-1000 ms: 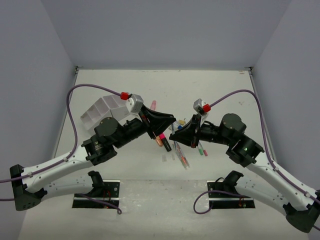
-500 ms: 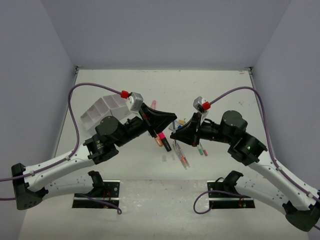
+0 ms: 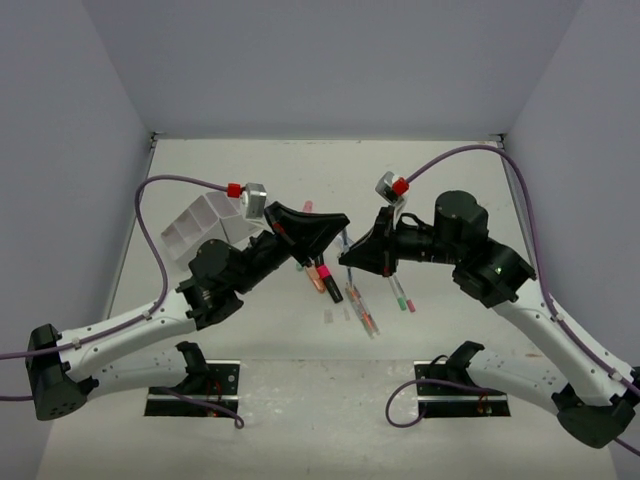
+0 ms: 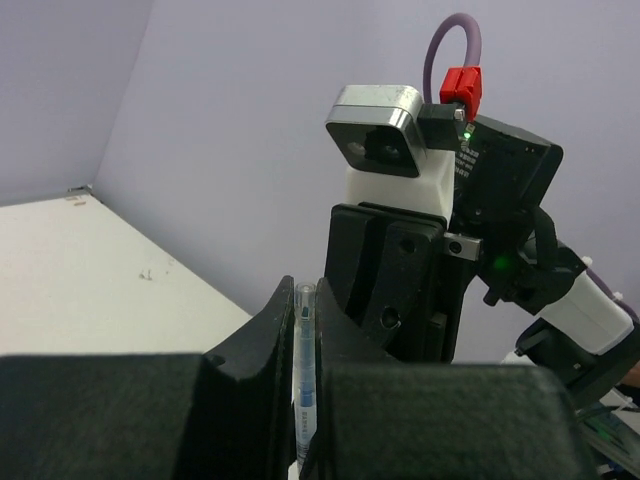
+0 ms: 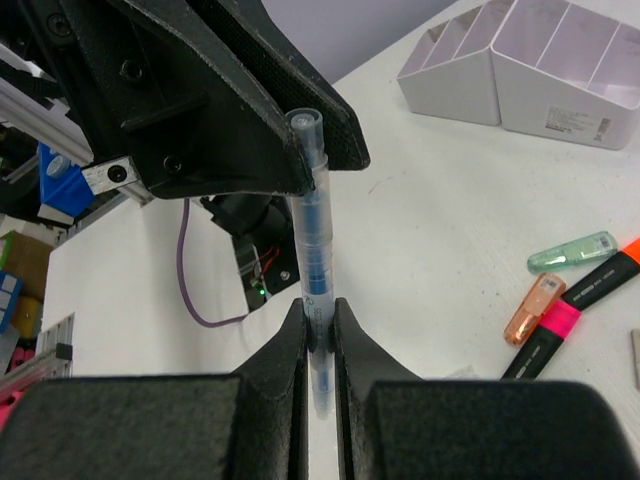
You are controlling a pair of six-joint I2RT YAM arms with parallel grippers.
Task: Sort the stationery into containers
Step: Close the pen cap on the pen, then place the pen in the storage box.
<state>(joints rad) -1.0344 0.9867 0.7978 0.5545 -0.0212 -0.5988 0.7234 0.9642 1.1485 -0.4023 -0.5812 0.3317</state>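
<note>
A clear pen with a blue core (image 5: 312,230) hangs in the air above the table's middle, held at both ends. My right gripper (image 5: 319,330) is shut on its lower part. My left gripper (image 4: 304,330) is shut on the other end of the pen (image 4: 304,370). In the top view the two grippers meet tip to tip, left (image 3: 338,224) and right (image 3: 348,258). The white containers (image 3: 205,220) stand at the back left, also visible in the right wrist view (image 5: 540,70). More stationery lies under the grippers: orange and pink markers (image 3: 322,278) and thin pens (image 3: 365,315).
A green-tipped pen (image 3: 402,295) lies right of the pile and a pink piece (image 3: 307,208) behind the left gripper. In the right wrist view a pale green marker (image 5: 572,250), an orange one (image 5: 535,310) and a pink-and-black one (image 5: 560,320) lie on the table.
My left gripper has closed onto the pen that the right gripper was holding. Both wrists have risen a little and shifted toward the back.
</note>
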